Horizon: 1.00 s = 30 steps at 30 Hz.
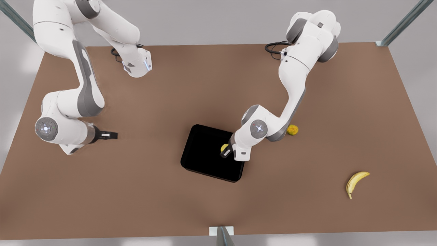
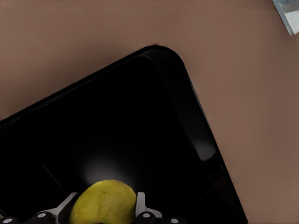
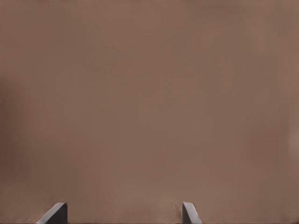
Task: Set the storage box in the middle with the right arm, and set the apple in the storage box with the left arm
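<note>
Over the storage box [image 1: 205, 153], the left gripper [image 1: 225, 152] is clenching the apple [image 1: 224, 147] between its fingers [image 2: 140, 205]; the left wrist view is showing the fruit above the box's dark floor, though its lower part is cut off. At the front view's left, the right gripper [image 1: 111, 135] is hovering over bare table [image 1: 153, 205], fingers [image 3: 190, 212] spread wide and holding nothing. An orange fruit [image 1: 292, 130] is sitting half hidden behind the left arm, and a banana [image 1: 355, 182] is lying well apart.

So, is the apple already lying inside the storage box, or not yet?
Not yet lying. The apple is over the storage box, gripped between the left gripper's fingers. Whether it touches the floor cannot be told.
</note>
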Each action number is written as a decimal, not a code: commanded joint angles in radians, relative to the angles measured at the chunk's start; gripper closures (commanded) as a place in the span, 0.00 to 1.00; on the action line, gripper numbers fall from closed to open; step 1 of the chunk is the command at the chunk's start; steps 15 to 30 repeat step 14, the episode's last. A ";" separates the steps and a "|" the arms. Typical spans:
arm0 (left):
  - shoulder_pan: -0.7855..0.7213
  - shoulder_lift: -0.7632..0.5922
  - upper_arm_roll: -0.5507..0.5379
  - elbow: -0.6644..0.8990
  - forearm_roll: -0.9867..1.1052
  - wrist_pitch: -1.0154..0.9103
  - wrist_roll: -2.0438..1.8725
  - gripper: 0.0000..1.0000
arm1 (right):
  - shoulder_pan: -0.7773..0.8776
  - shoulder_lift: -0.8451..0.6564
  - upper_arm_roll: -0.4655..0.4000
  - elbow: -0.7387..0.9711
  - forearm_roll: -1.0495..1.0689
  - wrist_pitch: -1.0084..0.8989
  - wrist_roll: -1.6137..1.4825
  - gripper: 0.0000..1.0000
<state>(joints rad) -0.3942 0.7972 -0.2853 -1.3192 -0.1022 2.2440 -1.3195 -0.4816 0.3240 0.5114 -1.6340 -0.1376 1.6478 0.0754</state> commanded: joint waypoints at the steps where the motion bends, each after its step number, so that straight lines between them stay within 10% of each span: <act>1: 0.000 0.000 0.000 0.000 0.030 0.000 0.000 0.00 | -0.003 -0.002 -0.005 -0.001 -0.010 -0.006 -0.020 0.00; 7: 0.089 -0.157 -0.002 -0.003 0.030 -0.240 0.034 0.00 | -0.005 -0.005 -0.054 0.195 -0.076 -0.131 -0.100 0.00; 10: 0.298 -0.458 0.174 -0.015 0.021 -0.845 1.053 0.00 | 0.411 -0.077 -0.493 0.218 0.108 -0.144 -0.102 0.00; 13: 0.328 -0.723 0.270 -0.233 0.032 -0.805 1.197 0.00 | 0.394 -0.068 -0.490 0.249 0.138 -0.172 -0.178 0.00; 30: 0.327 -0.730 0.287 -0.239 0.033 -0.805 1.198 0.00 | 0.391 -0.062 -0.491 0.249 0.145 -0.171 -0.180 0.00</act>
